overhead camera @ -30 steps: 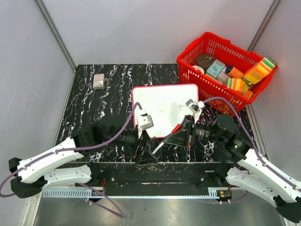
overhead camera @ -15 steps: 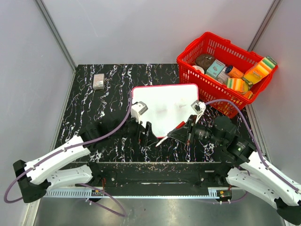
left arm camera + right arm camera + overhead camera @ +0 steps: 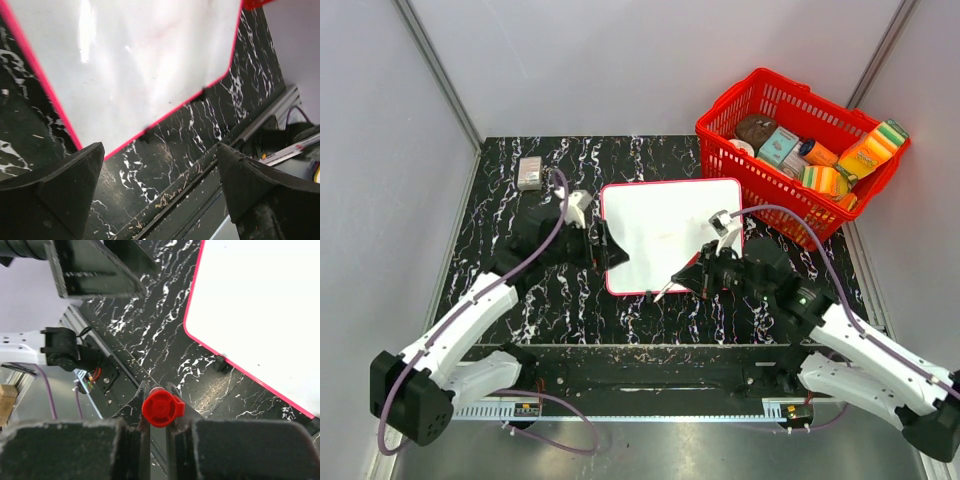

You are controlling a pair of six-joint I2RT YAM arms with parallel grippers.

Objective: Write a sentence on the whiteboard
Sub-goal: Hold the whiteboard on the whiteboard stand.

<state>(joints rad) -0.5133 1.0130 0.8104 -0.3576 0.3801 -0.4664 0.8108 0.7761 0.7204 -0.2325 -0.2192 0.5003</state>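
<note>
Top external: whiteboard (image 3: 665, 225) flat on desk (image 3: 650, 160) centre, no sentence legible. The right tool (image 3: 703, 276) clamps a red marker (image 3: 162, 407), tip at board's near rim, axis slanting near-left; blank surface lies beyond. The left tool (image 3: 604, 246) gapes at left rim.

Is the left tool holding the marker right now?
No, the left tool is open with nothing between its fingers; the red marker sits clamped in the right tool.
</note>
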